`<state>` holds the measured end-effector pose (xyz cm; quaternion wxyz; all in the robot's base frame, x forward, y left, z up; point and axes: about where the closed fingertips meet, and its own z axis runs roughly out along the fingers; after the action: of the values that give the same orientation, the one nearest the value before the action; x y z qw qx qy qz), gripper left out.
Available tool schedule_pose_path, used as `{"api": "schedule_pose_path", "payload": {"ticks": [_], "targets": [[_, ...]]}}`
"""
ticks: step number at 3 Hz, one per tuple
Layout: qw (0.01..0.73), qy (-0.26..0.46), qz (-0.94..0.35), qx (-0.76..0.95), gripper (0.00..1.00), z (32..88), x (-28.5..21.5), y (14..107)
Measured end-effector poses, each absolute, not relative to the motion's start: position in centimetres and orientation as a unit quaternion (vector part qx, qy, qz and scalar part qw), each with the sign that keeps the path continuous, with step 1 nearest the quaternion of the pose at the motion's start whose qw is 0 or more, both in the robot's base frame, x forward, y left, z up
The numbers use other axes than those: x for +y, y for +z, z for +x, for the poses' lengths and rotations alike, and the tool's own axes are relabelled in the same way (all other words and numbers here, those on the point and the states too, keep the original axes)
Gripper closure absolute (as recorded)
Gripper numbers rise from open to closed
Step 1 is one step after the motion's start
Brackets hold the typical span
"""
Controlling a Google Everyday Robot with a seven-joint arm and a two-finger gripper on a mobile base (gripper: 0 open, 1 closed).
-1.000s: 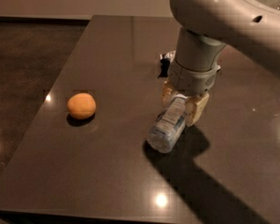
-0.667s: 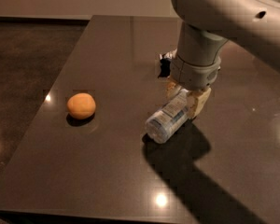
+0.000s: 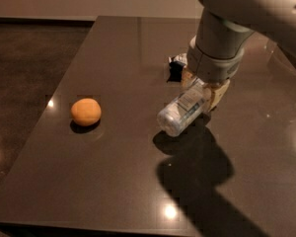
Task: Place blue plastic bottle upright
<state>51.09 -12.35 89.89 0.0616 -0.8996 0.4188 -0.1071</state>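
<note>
Right of centre, the tan two-fingered hand (image 3: 203,90) is clamped round the blue plastic bottle (image 3: 180,113). The bottle is a clear cylinder with a pale label, tilted with its round end pointing lower left over the glossy dark bench (image 3: 113,181). A matte, round orange (image 3: 86,111) sits at left. A crumpled wrapper (image 3: 176,65) lies just above the hand.

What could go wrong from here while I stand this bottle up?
The gripper is shut on one end of the blue plastic bottle, which hangs tilted above the table; held there, it may pivot or slip while turning. Released before vertical, it would likely topple and could roll toward the orange. The wrapper just behind the gripper could get swept.
</note>
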Motion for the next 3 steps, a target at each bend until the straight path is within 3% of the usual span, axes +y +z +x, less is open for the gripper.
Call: {"api": "schedule_pose_path", "payload": {"ticks": [3], "targets": [[0.158,-0.203,-0.919,0.297,1.0,53.7,-12.6,95.2]]}}
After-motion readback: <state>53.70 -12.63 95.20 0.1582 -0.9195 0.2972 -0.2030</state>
